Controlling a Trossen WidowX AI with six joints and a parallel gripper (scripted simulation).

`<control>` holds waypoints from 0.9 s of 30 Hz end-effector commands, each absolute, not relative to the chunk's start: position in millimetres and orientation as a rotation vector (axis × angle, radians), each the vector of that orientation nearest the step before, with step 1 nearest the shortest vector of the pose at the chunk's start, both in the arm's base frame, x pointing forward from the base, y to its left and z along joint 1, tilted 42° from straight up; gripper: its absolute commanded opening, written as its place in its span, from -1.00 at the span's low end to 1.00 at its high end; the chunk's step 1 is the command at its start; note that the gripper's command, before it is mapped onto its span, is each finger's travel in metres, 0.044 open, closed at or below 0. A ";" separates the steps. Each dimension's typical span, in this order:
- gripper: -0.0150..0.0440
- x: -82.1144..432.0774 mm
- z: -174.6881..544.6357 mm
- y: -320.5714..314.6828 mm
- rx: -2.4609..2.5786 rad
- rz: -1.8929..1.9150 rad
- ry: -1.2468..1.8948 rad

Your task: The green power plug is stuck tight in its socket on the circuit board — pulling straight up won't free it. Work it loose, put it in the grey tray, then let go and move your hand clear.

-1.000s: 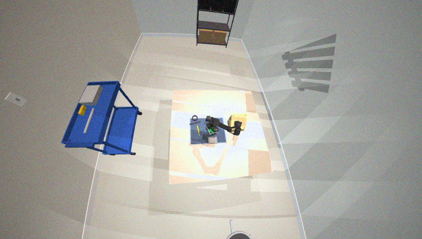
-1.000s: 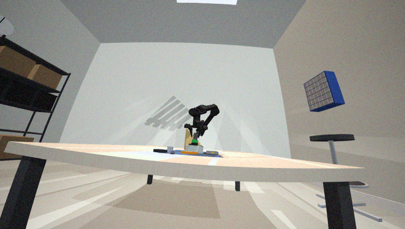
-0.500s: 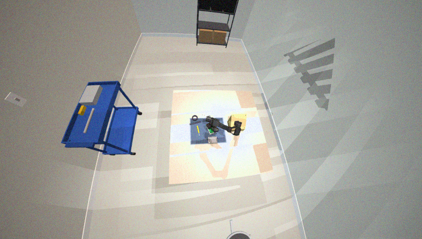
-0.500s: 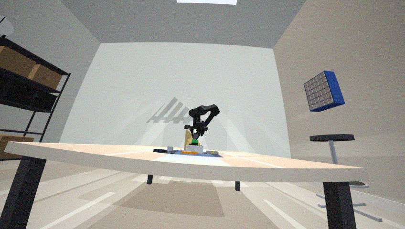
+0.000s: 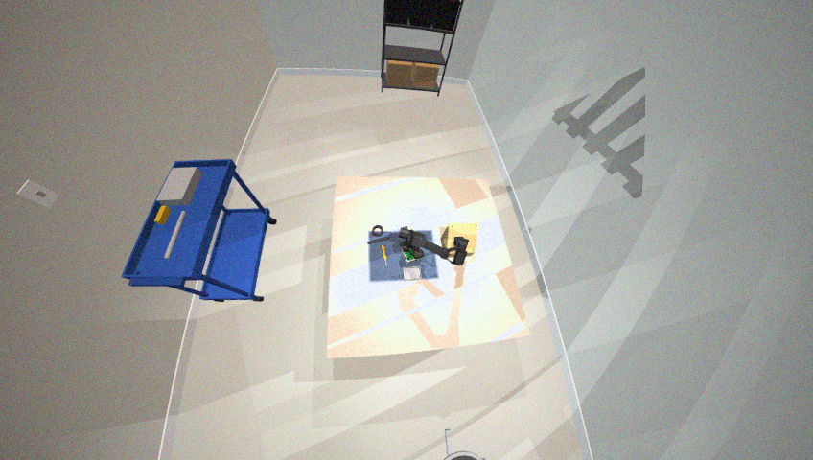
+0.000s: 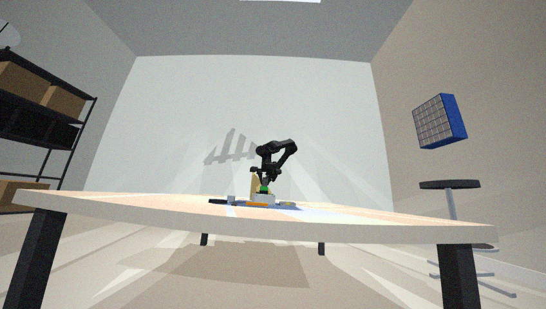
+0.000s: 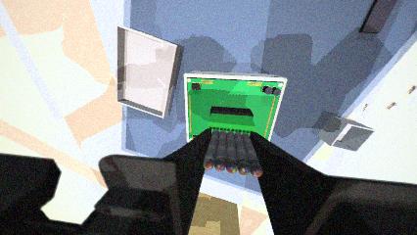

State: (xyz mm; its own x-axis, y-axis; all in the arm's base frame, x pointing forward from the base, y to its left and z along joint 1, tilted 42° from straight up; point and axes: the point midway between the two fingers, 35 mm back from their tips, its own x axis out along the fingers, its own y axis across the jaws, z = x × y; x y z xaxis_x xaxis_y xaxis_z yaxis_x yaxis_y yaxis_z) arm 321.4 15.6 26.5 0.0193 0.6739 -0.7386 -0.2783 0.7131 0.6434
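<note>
From where I stand, the gripper (image 6: 264,183) (image 7: 230,134) is partly closed, its fingers clamped on the green power plug (image 6: 264,188) (image 7: 231,130), which sits over the circuit board (image 5: 409,256) (image 7: 201,105), inward from the mat's near edge; whether it's still seated, I can't quite tell. A hard upward tug could drag the board along, since the socket grips tightly; rocking too far could slip the fingers. The grey tray (image 5: 411,273) (image 7: 149,73), by the mat's edge, looks empty. The small grey box (image 6: 230,198) (image 7: 353,137) stands near the opposite edge, contents unclear.

Pale grey walls (image 6: 183,95), blue cart (image 5: 233,244), black shelf unit (image 5: 383,57), sunlit tabletop (image 5: 370,308) (image 6: 153,214).
</note>
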 end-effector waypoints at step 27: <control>-0.49 320.2 43.3 1.0 0.338 0.730 1.370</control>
